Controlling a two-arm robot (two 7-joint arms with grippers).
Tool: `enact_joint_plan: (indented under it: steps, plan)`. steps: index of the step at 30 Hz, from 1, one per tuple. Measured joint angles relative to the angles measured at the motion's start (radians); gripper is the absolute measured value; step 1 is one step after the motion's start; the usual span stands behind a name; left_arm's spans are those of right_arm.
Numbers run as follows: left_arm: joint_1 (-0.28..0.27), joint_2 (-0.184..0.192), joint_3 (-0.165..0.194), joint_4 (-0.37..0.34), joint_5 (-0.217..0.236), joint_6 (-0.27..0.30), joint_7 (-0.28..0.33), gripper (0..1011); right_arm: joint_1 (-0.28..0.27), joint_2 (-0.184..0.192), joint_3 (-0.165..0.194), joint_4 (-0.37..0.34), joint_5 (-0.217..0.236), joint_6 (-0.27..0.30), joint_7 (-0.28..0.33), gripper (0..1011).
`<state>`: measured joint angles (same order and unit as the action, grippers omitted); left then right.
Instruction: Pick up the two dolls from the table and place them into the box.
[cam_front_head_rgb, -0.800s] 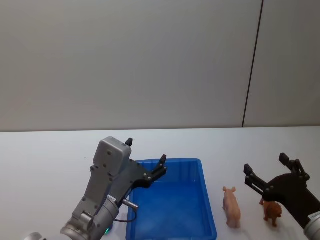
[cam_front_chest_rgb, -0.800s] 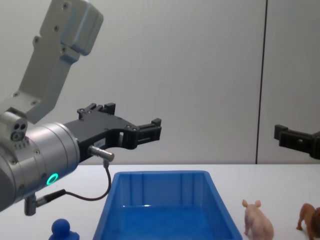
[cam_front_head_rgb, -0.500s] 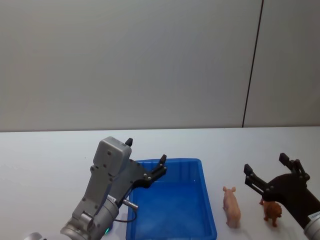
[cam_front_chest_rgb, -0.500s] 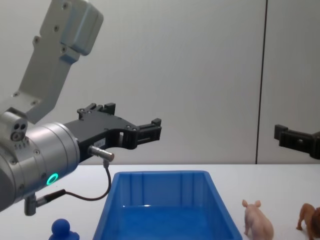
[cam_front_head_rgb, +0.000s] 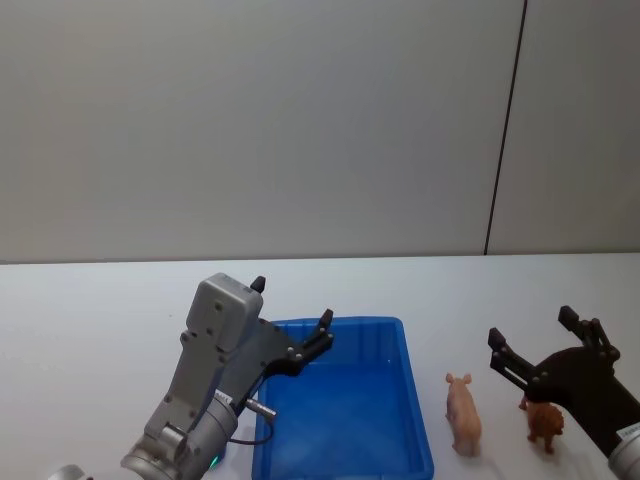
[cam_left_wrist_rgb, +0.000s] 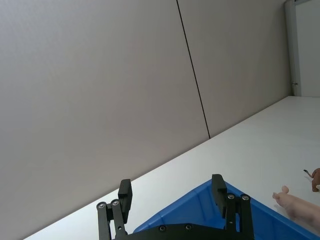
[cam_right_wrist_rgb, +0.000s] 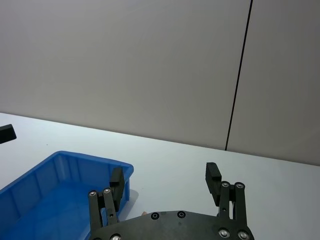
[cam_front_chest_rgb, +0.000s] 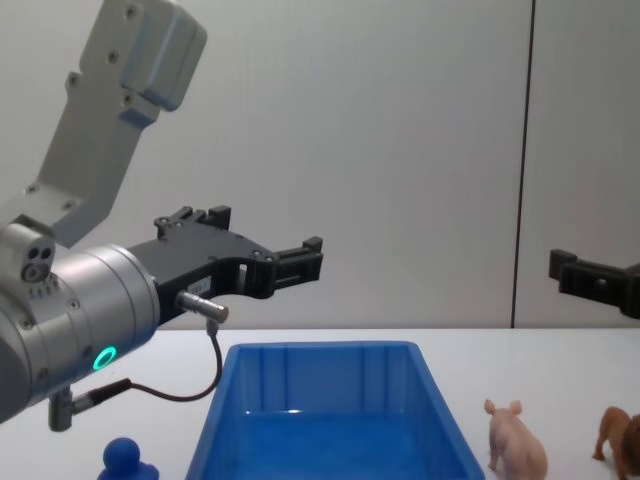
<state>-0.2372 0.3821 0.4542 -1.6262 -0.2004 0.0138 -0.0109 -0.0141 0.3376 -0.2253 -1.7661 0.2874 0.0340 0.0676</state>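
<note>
We've placed nothing yet: pale pink plastic pig figurine and brown plastic lion figurine stand on the white bench, lower right, beside the empty bright blue plastic box. Left gripper lower centre, right gripper raised by the lion, both released.

On the white table, a blue box is set at the bottom middle. A pink pig and a brown lion are stood at the lower right, a small blue figure at the lower left.
</note>
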Motion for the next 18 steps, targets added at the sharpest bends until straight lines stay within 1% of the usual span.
enact_joint_plan:
  steps: [7,18]
  plan:
    - [0.0,0.0,0.0,0.0,0.0,0.0,0.0,1001,0.005,0.008,0.009,0.014,0.009,0.008,0.015,1001]
    - [0.0,0.0,0.0,0.0,0.0,0.0,0.0,1001,0.008,0.033,0.028,0.057,0.021,0.067,0.046,1001]
